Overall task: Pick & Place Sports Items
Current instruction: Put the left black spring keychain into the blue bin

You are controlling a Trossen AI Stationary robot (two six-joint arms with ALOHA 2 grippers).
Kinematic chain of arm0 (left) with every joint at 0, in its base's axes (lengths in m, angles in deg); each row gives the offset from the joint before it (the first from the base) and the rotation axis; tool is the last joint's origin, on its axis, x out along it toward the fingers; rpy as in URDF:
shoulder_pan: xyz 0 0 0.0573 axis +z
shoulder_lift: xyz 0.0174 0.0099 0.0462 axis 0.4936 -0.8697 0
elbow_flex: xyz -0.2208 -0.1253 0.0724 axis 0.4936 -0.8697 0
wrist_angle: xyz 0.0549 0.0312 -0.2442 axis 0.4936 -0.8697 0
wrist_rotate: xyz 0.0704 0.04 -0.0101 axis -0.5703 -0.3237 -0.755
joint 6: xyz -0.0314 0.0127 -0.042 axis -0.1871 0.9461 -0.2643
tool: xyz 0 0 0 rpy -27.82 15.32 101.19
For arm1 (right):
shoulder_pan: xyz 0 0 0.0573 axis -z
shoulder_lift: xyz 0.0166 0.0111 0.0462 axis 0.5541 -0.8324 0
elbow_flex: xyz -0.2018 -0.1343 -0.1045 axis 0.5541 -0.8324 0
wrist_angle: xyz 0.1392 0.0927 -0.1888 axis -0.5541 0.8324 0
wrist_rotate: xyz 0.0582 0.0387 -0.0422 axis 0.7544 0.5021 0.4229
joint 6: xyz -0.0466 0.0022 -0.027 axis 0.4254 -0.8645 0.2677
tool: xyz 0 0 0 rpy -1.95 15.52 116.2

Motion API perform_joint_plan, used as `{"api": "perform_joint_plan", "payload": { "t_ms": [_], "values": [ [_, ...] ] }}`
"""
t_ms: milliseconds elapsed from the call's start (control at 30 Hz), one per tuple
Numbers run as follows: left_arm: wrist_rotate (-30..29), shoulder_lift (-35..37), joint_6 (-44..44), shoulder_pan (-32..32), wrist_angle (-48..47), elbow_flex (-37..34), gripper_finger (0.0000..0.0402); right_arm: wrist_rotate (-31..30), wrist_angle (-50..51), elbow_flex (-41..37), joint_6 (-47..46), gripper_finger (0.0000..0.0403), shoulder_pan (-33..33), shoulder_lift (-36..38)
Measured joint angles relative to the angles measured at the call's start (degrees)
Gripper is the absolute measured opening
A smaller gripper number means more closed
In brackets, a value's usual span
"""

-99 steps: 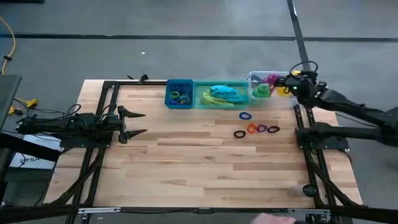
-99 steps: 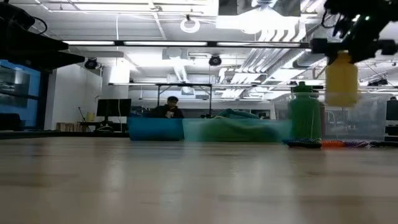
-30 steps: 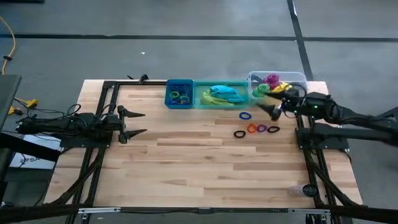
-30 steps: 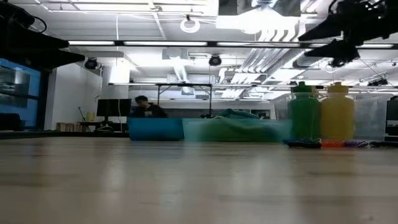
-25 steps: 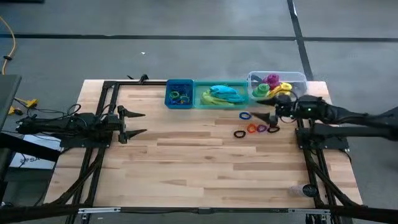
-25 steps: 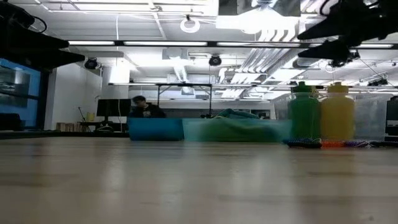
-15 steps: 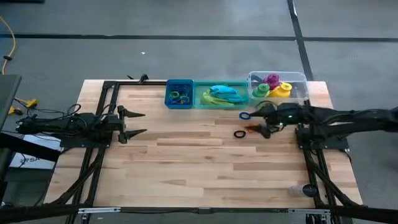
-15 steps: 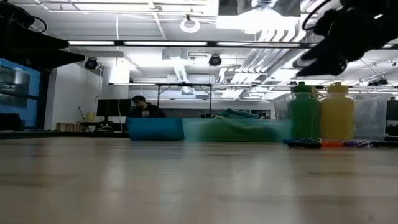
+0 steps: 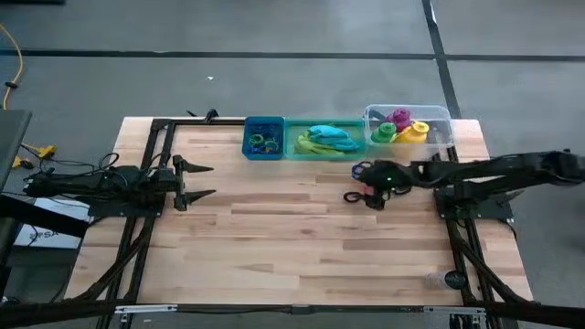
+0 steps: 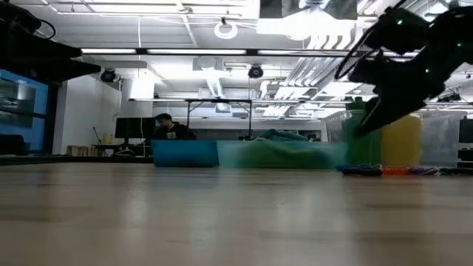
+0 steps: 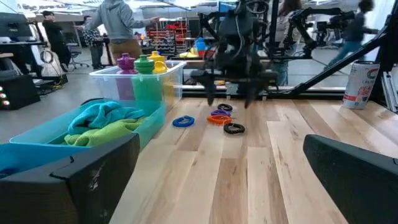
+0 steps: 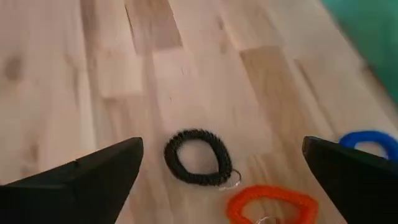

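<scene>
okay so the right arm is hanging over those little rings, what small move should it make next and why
Probably lower straight down onto the black ring. The right gripper is open, the ring lies loose on the table roughly between its fingers, next to the orange ring, and nothing is held yet.

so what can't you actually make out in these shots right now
- Rings under the right gripper: in the high view the arm covers all but the black and blue ones.
- Blue bin contents: too small in the high view; the low view shows only its wall.
- Purple bottle: absent from the low view.
- Orange ring: cut off by the right wrist view's edge.
- Left gripper: waiting open at the table's left.
</scene>
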Motion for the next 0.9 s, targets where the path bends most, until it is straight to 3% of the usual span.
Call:
{"api": "perform_joint_plan", "payload": {
  "t_ms": [267, 400, 600, 900],
  "values": [
    [0.0, -0.01, 0.0, -0.01, -0.01, 0.0, 0.0368, 0.0, -1.85, 0.0, 1.39, 0.0356, -0.02, -8.83],
    [0.0, -0.02, -0.02, 0.0, -0.02, 0.0, 0.0368, 0.02, -3.3, 0.02, 2.24, 0.0335, -0.02, -12.84],
    [0.0, -0.02, 0.0, -0.02, 0.0, 0.0, 0.0368, 0.31, -4.48, 0.25, 2.44, 0.0251, -0.02, -16.87],
    [0.0, -0.02, 0.0, 0.0, -0.02, 0.0, 0.0368, 0.75, -3.1, 0.17, 1.65, 0.0081, -1.42, -16.74]
  ]
}}
